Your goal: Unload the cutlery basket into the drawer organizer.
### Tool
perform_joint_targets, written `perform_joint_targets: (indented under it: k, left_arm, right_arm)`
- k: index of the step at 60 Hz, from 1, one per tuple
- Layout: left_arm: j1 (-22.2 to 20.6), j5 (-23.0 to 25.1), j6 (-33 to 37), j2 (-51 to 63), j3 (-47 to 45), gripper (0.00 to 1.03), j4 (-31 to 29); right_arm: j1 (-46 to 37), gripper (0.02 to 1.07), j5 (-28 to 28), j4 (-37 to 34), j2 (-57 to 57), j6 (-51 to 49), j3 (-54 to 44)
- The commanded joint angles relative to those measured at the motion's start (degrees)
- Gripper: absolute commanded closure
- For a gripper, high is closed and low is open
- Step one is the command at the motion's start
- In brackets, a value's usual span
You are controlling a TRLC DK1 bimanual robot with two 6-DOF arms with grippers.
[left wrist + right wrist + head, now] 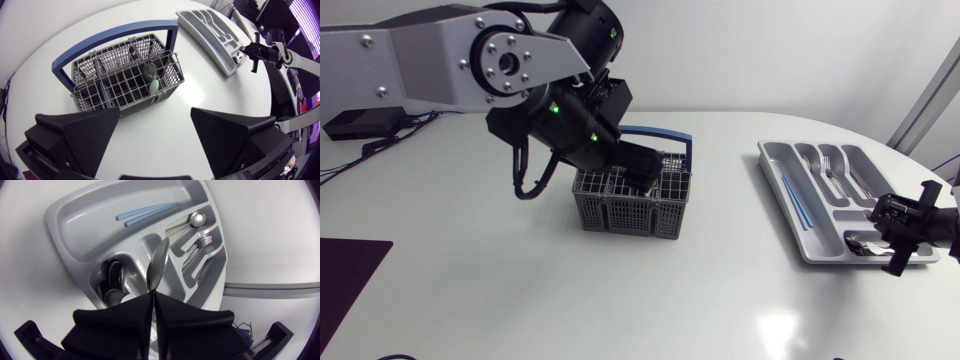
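Note:
The grey cutlery basket [630,200] with its blue handle [655,131] stands mid-table. My left gripper [644,166] hangs over it, open [155,145] and holding nothing. Through the basket's grid [125,75] I see a dark grey piece [148,71] and a pale green tip [154,86] in one cell. The grey drawer organizer [790,215] lies at the right. My right gripper [900,228] is at its near right corner, shut [153,297] on a metal spoon [159,262] that points out over the organizer's [80,220] compartments.
The organizer holds two blue sticks [150,212] in the long slot, spoons [192,220], forks [202,245] and small round pieces [112,280] in the end compartment. A dark mat [345,275] lies at the table's left edge.

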Motion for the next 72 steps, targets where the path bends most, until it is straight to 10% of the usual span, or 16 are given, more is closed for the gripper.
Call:
perform_joint_targets:
  k: [1,15,24,28,39,72]
  left_arm:
    - [0.51,-0.44,-0.78,-0.05,-1.71,0.04,-0.08]
    - [0.60,-0.53,-0.60,-0.05,-2.32,0.04,-0.16]
    - [0.77,-0.53,-0.60,-0.05,-2.59,0.04,-0.08]
    - [0.77,-0.53,-0.60,-0.05,-2.85,0.04,-0.08]
    - [1.48,-0.53,-0.42,-0.40,-3.64,0.04,-0.08]
    - [4.20,-0.53,0.10,-0.58,-6.28,0.04,3.26]
  right_arm:
    - [-0.69,1.01,1.22,2.65,1.90,-3.28,-2.22]
    - [-1.56,0.96,4.29,5.55,3.22,-7.14,-4.06]
    - [-1.74,0.24,6.31,7.83,2.95,-7.41,-5.12]
    - [-1.74,0.14,6.58,7.83,2.60,-7.32,-5.21]
    - [-1.74,0.08,6.40,7.04,-1.26,-6.62,-5.56]
    - [13.20,0.07,0.25,-23.63,-19.55,18.52,3.32]
